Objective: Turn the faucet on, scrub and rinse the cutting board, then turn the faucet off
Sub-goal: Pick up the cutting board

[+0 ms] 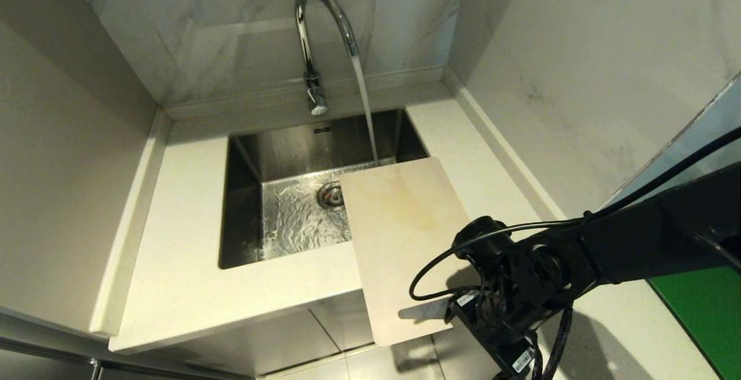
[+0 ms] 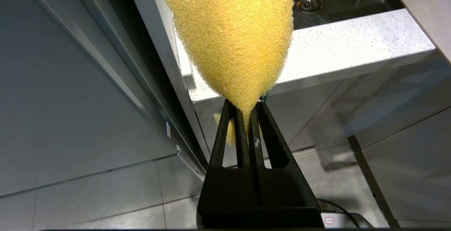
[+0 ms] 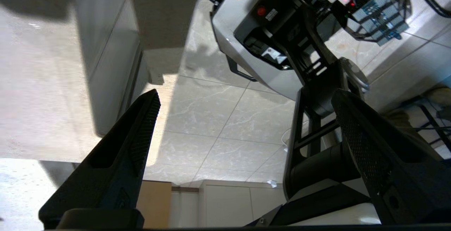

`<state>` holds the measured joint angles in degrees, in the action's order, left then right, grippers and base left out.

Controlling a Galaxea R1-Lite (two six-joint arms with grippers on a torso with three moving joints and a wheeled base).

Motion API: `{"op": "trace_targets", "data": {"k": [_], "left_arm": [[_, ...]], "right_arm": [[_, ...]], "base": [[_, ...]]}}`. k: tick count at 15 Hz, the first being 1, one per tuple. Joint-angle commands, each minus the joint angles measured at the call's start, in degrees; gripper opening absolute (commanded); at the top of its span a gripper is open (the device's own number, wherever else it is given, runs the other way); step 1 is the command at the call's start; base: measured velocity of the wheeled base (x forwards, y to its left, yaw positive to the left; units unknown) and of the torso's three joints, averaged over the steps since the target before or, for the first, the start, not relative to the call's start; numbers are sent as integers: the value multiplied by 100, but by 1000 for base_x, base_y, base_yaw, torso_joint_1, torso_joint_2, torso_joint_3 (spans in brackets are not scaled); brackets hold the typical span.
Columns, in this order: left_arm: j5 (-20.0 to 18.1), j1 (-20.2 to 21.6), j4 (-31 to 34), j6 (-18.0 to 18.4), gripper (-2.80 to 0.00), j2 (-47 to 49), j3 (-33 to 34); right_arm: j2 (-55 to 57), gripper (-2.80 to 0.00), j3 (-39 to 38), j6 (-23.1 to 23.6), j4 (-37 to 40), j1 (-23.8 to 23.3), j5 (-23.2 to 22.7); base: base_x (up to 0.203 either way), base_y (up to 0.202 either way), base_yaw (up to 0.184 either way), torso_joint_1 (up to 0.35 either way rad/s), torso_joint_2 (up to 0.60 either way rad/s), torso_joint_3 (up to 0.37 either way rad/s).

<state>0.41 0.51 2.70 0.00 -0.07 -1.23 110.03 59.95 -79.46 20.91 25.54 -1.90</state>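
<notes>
table (image 1: 191, 287): pale speckled stone, marble walls behind
faucet (image 1: 315, 26): running into sink (image 1: 243, 206)
cutting board (image 1: 399, 241): stained, spanning sink's right rim, overhanging table's front edge
left claw (image 2: 251, 113): clamped on yellow sponge (image 2: 232, 30)
right claw (image 3: 243, 125): wide apart, empty, over floor tiles (image 3: 225, 118)

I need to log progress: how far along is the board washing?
Done: the chrome gooseneck faucet is running. In hand: left tool grips the yellow sponge; right tool is open by the stained cream cutting board. Left: scrubbing, rinsing, shutting off.
</notes>
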Motion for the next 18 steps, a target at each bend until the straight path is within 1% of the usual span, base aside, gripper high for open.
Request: {"op": "trace_targets", "data": {"k": [1,10,15,18], "left_arm": [[2,2,3,0,-280,7,0],[2,2,3,0,-280,7,0],[2,2,3,0,-280,7,0],[2,2,3,0,-280,7,0]], "right_arm": [[-5,0,8,-47,-140,-5,-12],[107,0,-18,-79,-167,-24,14],[220,0,76,-52,-281,-198,5],[299,0,108,-43,-296,-207,5]], "base": [[0,0,0,0,0,0],[0,0,0,0,0,0],[0,0,0,0,0,0],[0,0,0,0,0,0]]}}
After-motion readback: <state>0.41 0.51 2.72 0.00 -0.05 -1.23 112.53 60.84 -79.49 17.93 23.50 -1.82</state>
